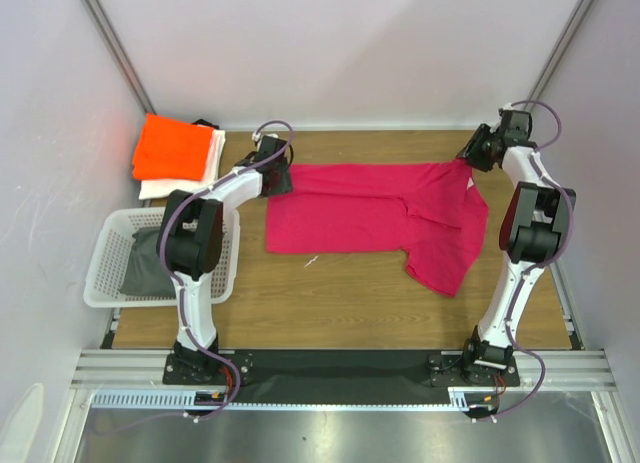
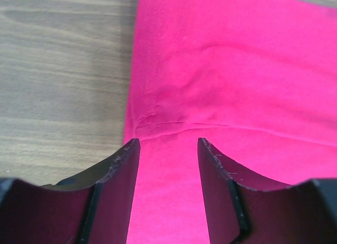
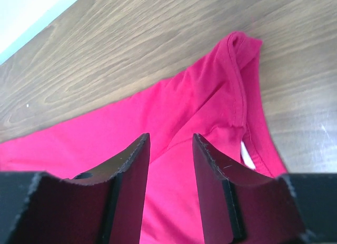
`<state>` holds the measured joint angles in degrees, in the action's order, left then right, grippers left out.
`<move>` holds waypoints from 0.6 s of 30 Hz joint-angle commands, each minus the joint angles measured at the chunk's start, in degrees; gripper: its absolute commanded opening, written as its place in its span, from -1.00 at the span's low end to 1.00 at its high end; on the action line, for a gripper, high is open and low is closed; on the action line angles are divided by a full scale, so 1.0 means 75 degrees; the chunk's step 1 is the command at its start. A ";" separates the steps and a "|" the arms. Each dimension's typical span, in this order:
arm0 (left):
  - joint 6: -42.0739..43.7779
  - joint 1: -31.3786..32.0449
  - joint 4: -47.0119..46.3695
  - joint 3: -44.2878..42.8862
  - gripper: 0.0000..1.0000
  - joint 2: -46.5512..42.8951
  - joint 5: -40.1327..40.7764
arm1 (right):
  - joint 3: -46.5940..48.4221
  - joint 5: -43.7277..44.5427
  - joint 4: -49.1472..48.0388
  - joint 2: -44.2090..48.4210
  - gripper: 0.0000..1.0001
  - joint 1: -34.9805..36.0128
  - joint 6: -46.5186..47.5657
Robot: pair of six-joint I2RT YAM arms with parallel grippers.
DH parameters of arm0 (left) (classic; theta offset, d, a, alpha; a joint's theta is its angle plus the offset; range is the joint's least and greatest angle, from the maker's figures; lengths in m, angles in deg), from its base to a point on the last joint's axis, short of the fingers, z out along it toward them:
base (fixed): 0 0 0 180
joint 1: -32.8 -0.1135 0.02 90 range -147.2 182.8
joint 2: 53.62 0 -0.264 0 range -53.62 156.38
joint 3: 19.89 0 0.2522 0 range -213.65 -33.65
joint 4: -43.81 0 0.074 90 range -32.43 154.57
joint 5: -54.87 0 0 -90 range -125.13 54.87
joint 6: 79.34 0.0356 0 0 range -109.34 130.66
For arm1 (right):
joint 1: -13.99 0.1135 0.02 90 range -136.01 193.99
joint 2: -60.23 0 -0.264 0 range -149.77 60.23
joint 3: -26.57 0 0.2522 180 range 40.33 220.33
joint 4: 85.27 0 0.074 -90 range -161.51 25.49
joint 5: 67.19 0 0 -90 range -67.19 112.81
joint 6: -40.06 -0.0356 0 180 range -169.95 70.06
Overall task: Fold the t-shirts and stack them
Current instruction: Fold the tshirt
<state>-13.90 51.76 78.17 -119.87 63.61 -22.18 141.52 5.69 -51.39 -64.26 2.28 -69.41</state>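
Observation:
The magenta-pink t-shirt [image 1: 380, 215] lies spread on the wooden table, its far part folded over. My left gripper [image 1: 277, 176] is open just above the shirt's far left edge; the cloth [image 2: 221, 86] shows between and beyond its fingers. My right gripper [image 1: 472, 155] is open above the shirt's far right corner by the collar [image 3: 239, 80]. The folded orange t-shirt [image 1: 172, 148] lies on the folded white t-shirt [image 1: 205, 173] at the far left.
A white lattice basket [image 1: 105, 273] holding a grey cloth [image 1: 148, 263] stands at the left, beside the left arm. White walls close in the table at the back and sides. Bare wood [image 1: 330, 293] lies in front of the shirt.

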 commanded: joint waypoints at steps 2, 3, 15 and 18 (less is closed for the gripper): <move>-0.0218 -0.0020 -0.0250 0.0070 0.04 -0.0127 0.0254 | -0.0319 -0.0119 0.0130 0.0590 -0.13 -0.0010 -0.0030; -0.0253 -0.0020 -0.0274 0.0046 0.04 -0.0092 0.0300 | -0.0494 -0.0084 0.0107 0.0648 -0.13 -0.0010 -0.0041; -0.0288 -0.0044 -0.0333 -0.0036 0.01 0.0283 0.0301 | -0.1363 0.0068 0.0048 0.1071 -0.14 -0.0162 -0.0217; -0.0288 -0.0067 -0.0321 -0.0036 0.04 0.0354 0.0383 | -0.1351 0.0080 0.0048 0.1094 -0.13 -0.0162 -0.0229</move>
<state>-14.88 51.63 77.17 -119.43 66.12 -20.73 131.09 5.82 -50.19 -60.13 1.37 -70.79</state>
